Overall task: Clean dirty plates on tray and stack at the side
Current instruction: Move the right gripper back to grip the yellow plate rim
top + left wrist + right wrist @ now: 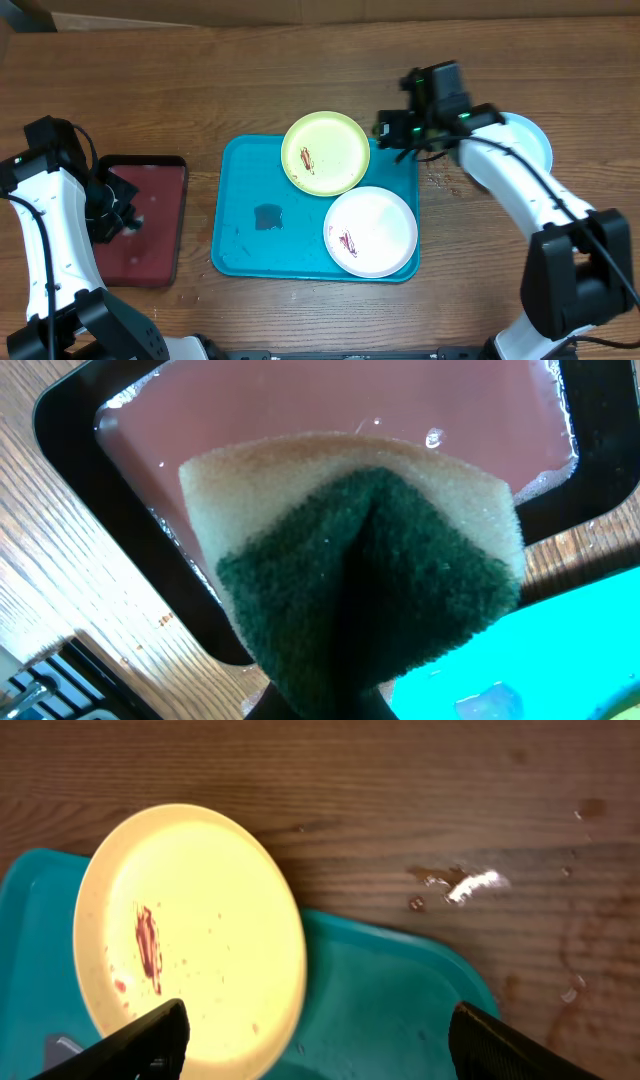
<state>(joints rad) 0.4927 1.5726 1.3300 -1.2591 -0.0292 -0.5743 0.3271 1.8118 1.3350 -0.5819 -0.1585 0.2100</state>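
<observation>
The turquoise tray [240, 250] lies mid-table. The lime green plate [325, 152] leans on its far rim, with a reddish smear. The white plate [370, 231], also smeared, sits in the tray's near right corner. The light blue plate [532, 140] lies on the table at the right, partly hidden by my right arm. My right gripper [398, 132] is open and empty above the tray's far right corner. In the right wrist view it [320, 1045] hangs over the green plate's [190, 940] right edge and the tray [400, 1000]. My left gripper [115, 215] is shut on a green-and-yellow sponge [360, 560].
A dark red, black-rimmed tray [160, 200] holding water lies at the left, under the sponge; it also shows in the left wrist view [300, 410]. A small puddle [268, 216] sits on the turquoise tray. Water drops [436, 180] lie on the wood right of the tray.
</observation>
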